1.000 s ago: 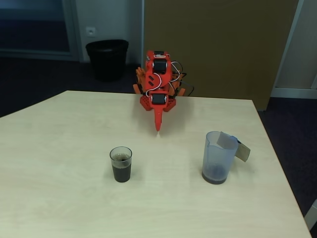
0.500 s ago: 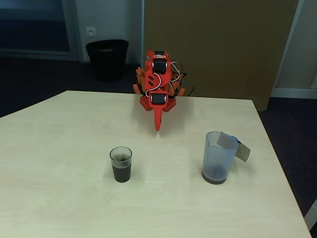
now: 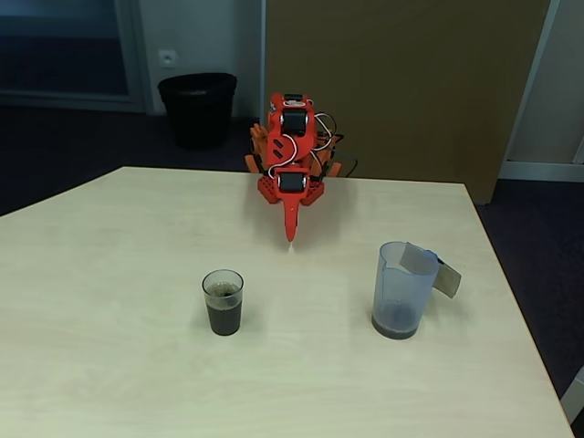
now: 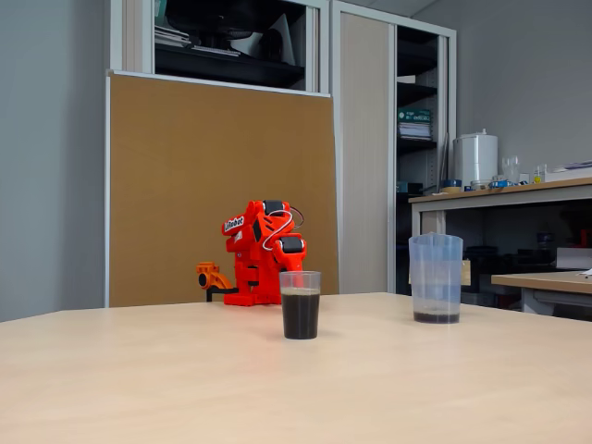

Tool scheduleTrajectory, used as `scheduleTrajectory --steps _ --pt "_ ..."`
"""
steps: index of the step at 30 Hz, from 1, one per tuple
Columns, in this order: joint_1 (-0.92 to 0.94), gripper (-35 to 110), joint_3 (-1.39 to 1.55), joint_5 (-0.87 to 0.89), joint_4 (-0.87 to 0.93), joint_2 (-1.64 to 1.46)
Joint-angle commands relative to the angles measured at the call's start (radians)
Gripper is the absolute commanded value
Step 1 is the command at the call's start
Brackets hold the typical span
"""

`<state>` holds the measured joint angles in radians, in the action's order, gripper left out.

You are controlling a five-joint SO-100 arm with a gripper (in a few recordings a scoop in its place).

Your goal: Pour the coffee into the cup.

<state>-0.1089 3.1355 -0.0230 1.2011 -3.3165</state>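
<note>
The cup (image 3: 223, 302) is a small clear tumbler standing upright on the table, a little left of centre, holding dark coffee (image 3: 224, 318) to over half its height; it is also in front of the arm (image 4: 301, 303). The larger translucent jug (image 3: 401, 289) stands upright to the right with a thin dark layer at its bottom (image 4: 435, 316). My red arm is folded at the table's far edge, its gripper (image 3: 291, 230) pointing down at the table, fingers together, holding nothing, well behind both vessels.
The pale wooden table (image 3: 109, 347) is bare around the two vessels. A brown board (image 4: 222, 185) stands behind the arm. A black bin (image 3: 197, 108) sits on the floor beyond the far edge.
</note>
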Motion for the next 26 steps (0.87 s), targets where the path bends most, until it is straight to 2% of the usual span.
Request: scheduleTrajectory --steps 1,26 --pt "-0.008 0 0.006 -0.008 0.015 -0.008" --pt "-0.008 0 0.006 -0.008 0.015 -0.008"
